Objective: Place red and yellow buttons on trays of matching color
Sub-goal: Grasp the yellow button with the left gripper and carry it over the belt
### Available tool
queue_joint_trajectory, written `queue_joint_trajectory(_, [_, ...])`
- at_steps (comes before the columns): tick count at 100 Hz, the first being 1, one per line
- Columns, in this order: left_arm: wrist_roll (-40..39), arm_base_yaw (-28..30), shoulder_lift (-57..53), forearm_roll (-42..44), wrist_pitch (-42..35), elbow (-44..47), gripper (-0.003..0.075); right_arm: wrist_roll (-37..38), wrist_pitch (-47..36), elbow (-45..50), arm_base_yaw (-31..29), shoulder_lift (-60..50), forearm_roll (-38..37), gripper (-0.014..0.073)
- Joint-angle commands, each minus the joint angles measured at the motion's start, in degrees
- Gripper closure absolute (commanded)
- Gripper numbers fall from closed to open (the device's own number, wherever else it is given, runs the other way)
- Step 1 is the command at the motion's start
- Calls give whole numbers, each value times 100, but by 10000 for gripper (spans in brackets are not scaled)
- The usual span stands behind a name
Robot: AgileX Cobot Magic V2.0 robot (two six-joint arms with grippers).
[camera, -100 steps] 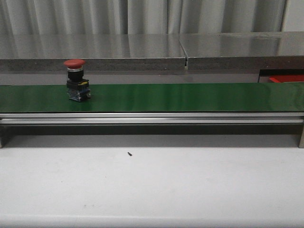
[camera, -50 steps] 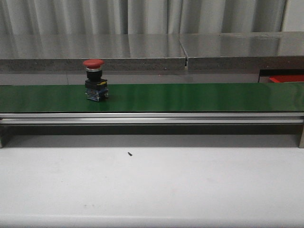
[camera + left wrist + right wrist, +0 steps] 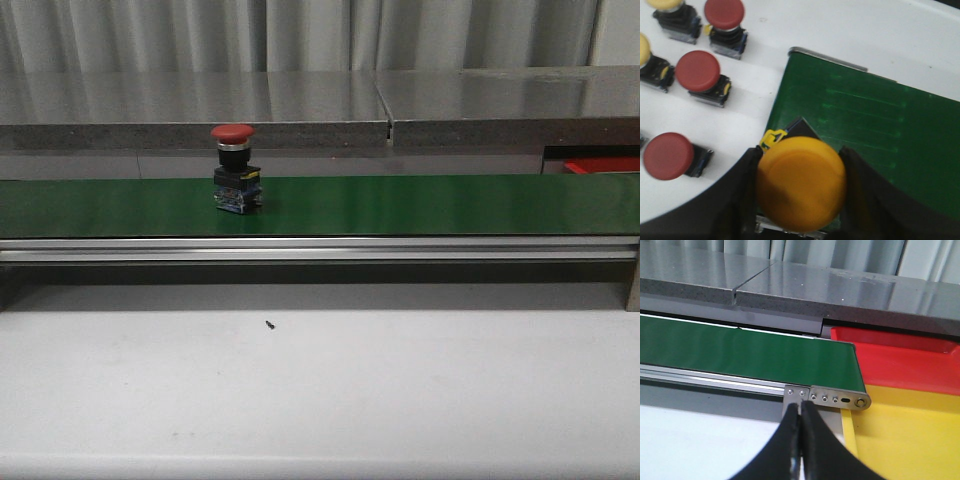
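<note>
A red button (image 3: 234, 168) with a black base stands upright on the green conveyor belt (image 3: 400, 204) in the front view, left of centre. In the left wrist view my left gripper (image 3: 801, 185) is shut on a yellow button (image 3: 801, 182), held over the belt's end (image 3: 865, 130). My right gripper (image 3: 800, 407) is shut with nothing in it, near the belt's other end. The red tray (image 3: 900, 360) and the yellow tray (image 3: 910, 435) lie beside that end. Neither gripper shows in the front view.
On the white table by the left gripper stand several more buttons: red ones (image 3: 697, 72) (image 3: 667, 156) (image 3: 724, 14) and yellow ones (image 3: 665, 5). A grey stone ledge (image 3: 320, 100) runs behind the belt. A small dark speck (image 3: 270, 324) lies on the white table.
The red button has travelled rightward along the belt, from about x 158 to x 234 in the front view. Nothing else in that view moved.
</note>
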Motion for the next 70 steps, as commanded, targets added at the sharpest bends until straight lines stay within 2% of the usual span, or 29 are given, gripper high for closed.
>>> queue_joint_trajectory(1, [12, -170, -125, -3, -365, -225, 739, 19, -456, -1, 9, -100, -24, 692])
queue_joint_trajectory(27, [12, -357, 551, -3, 47, -713, 735, 19, -456, -1, 9, -100, -24, 692])
queue_joint_trajectory(37, [12, -357, 715, -3, 268, -929, 679, 19, -456, -1, 9, -100, -24, 692])
queue_joint_trajectory(46, [12, -357, 743, -3, 318, -1042, 547, 19, -456, -1, 9, -100, -24, 692])
queue_joint_trajectory(63, [12, -397, 743, -24, 386, -1271, 159, 19, -456, -1, 9, -100, -24, 692])
queue_joint_trajectory(70, [12, -438, 743, -24, 491, -1408, 56, 19, -456, -1, 9, -100, -24, 692])
